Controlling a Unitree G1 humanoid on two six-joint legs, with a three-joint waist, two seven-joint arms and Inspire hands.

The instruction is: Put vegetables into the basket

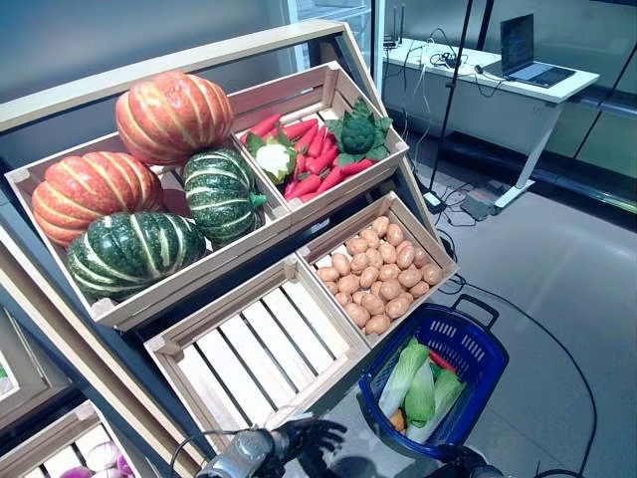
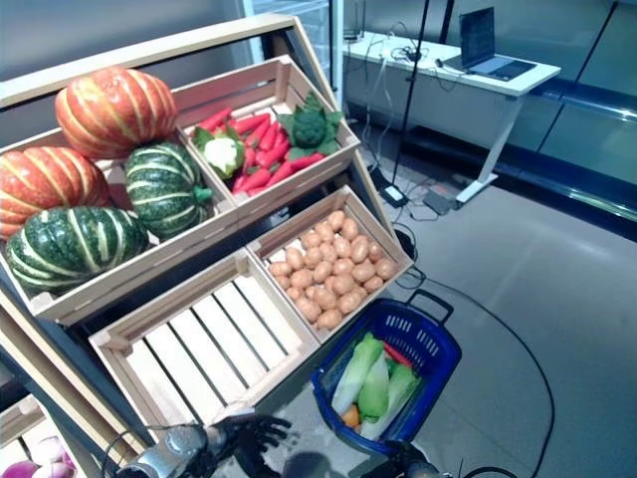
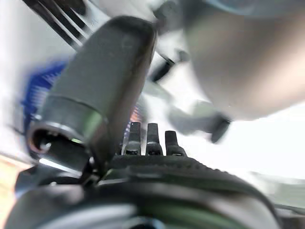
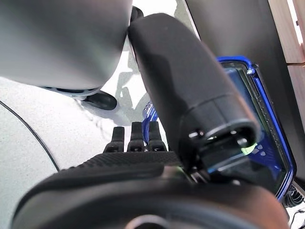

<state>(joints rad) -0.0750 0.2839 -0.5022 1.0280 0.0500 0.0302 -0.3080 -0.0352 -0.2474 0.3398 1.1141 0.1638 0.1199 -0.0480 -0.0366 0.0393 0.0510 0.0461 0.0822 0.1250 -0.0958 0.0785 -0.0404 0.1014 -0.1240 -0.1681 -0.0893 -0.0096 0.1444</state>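
Both hands, the left hand (image 1: 309, 438) with fingers loosely spread and the right hand (image 4: 138, 143) straight-fingered, are held empty beside the basket (image 1: 468, 344), where greens (image 1: 418, 383) already lie.

Both eye views look down from the head onto a slanted rack (image 1: 328, 40) of crates and the blue basket (image 1: 468, 344) on the floor by its lower right corner. They share nearly the whole scene, the right eye set slightly to one side. Each wrist view sits very close behind its own hand, facing along the thumb and fingers: the left hand (image 3: 147, 143) and the right hand (image 4: 136, 138) each with the basket's blue (image 4: 267, 109) beyond.
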